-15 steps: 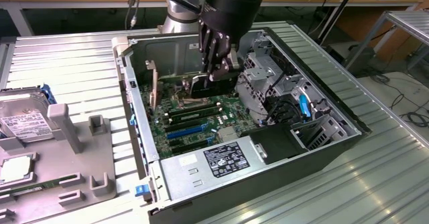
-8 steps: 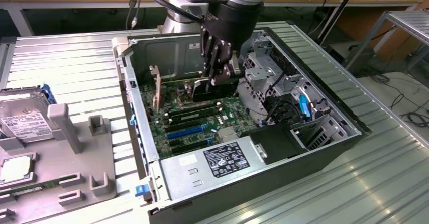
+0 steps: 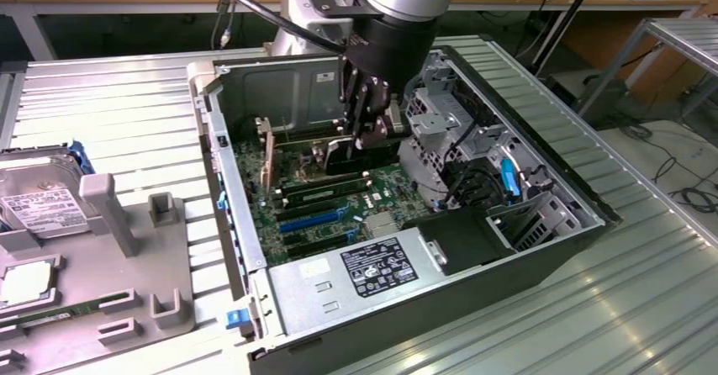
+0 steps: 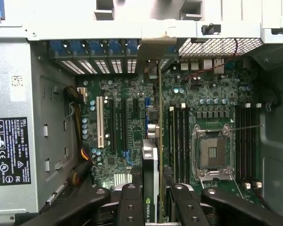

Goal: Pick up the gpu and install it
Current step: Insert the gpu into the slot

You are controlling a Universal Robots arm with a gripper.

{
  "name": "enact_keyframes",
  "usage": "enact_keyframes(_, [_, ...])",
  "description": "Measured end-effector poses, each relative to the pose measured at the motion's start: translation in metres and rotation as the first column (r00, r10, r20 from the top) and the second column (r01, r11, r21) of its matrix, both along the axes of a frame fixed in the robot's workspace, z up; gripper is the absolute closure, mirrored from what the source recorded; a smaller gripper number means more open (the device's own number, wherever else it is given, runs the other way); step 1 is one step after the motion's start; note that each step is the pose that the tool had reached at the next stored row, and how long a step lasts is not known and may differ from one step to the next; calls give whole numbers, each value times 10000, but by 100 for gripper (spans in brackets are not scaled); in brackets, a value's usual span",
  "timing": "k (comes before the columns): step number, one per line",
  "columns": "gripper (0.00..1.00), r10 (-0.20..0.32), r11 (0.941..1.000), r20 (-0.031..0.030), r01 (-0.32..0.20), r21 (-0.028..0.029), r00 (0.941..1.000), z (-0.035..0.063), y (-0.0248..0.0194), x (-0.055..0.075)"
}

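Observation:
The gpu (image 4: 152, 141) stands on edge inside the open computer case (image 3: 224, 190), seen edge-on in the wrist view. Its dark labelled face is near the fingers and its silver end bracket (image 4: 153, 52) reaches the rear slot openings. My gripper (image 4: 155, 207) is shut on the card, with one black finger (image 4: 131, 207) on each side. In the exterior view the gripper (image 3: 374, 135) reaches down into the case and holds the gpu (image 3: 325, 152) upright over the green motherboard (image 3: 325, 207). Whether the card sits in its slot I cannot tell.
A power supply (image 3: 359, 270) fills the case's near end and a drive cage (image 3: 438, 123) stands beside the gripper. The empty processor socket (image 4: 212, 150) and memory slots (image 4: 179, 136) lie next to the card. A grey fixture (image 3: 113, 249) with a hard drive (image 3: 39, 198) sits at the exterior view's left.

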State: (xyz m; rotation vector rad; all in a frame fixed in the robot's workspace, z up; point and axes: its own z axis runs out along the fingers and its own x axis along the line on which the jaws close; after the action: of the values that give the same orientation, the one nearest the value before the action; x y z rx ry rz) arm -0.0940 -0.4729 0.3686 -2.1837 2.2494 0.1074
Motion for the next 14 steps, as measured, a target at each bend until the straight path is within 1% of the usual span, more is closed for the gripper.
enact_keyframes(10, [73,0,10000,1,0,-1,10000,-1,0,0])
enact_keyframes(14, [73,0,10000,3,0,-1,10000,-17,0,0])
